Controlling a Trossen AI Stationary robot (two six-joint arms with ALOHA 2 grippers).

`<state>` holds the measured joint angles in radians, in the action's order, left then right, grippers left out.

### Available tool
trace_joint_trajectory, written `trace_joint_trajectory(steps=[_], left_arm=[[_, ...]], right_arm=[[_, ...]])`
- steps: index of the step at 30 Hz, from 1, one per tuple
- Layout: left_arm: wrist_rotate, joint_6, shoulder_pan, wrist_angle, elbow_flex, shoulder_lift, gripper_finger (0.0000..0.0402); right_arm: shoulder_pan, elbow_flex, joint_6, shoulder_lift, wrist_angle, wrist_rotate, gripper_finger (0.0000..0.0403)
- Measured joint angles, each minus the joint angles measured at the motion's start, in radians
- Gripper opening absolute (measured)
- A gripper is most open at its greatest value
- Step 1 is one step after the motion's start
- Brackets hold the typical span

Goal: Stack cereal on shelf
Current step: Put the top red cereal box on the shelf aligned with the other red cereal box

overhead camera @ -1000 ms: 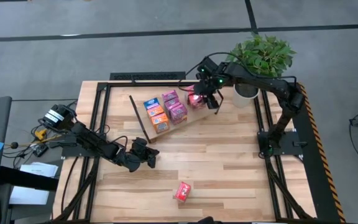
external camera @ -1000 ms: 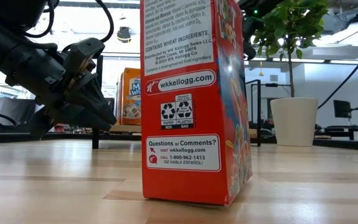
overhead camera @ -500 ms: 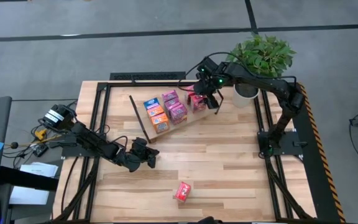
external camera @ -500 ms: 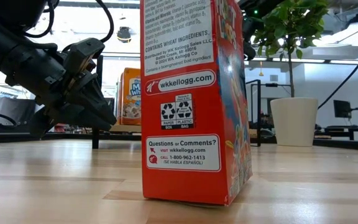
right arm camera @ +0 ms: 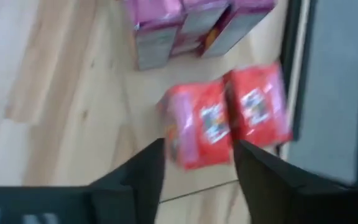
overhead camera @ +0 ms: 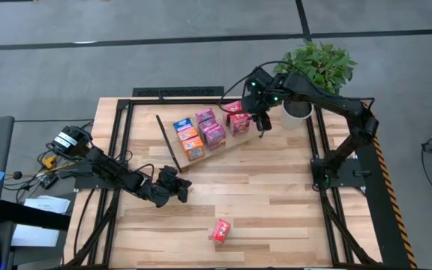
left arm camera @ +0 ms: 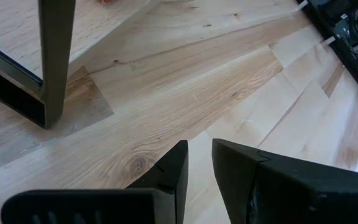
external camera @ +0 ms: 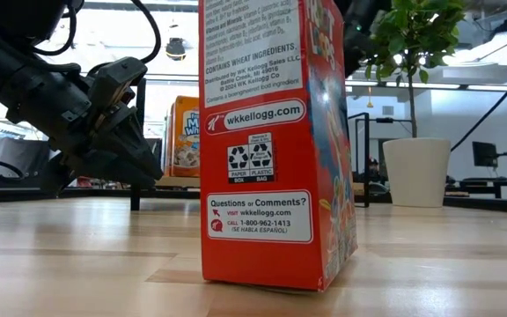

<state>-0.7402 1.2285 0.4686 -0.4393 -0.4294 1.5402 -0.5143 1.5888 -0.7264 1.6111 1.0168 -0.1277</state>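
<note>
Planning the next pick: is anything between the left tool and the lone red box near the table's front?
Nothing visible: only bare tabletop lies between the left tool and the red box.

slatted table (overhead camera: 276, 195), shelf (overhead camera: 223, 142), red box (overhead camera: 220, 231)

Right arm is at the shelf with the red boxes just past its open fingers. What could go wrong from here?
1. The right end effector hangs open right by the two red boxes at the end of the shelf; a careless move could knock them off or into the pink boxes.
2. One red box stands alone near the table's front edge, far from the shelf, and may be forgotten.
3. The left end effector rests low by the shelf's black frame.
</note>
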Motion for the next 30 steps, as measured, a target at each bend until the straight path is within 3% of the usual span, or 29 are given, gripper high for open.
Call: trace_joint_trajectory(steps=[8,11,13,19,26,30], left_arm=[[-0.002,-0.001,0.0,0.002,0.0,0.0,0.0062],[-0.005,-0.001,0.0,0.004,0.0,0.0,0.0062],[-0.005,-0.001,0.0,0.004,0.0,0.0,0.0062],[-0.005,-0.001,0.0,0.004,0.0,0.0,0.0062],[-0.005,0.0,0.0,0.004,0.0,0.0,0.0062],[-0.005,0.003,0.0,0.004,0.0,0.0,0.0062]], right_arm=[[-0.019,-0.101,0.038,0.0,0.045,0.029,0.0055],[-0.029,-0.154,0.023,0.0,-0.006,0.028,0.0014],[-0.032,-0.178,0.022,0.0,-0.024,0.029,0.0013],[-0.032,-0.205,0.022,0.0,-0.111,0.028,0.0058],[-0.032,-0.204,0.021,0.0,-0.199,0.029,0.0058],[-0.03,-0.197,0.019,0.0,-0.165,0.046,0.0056]])
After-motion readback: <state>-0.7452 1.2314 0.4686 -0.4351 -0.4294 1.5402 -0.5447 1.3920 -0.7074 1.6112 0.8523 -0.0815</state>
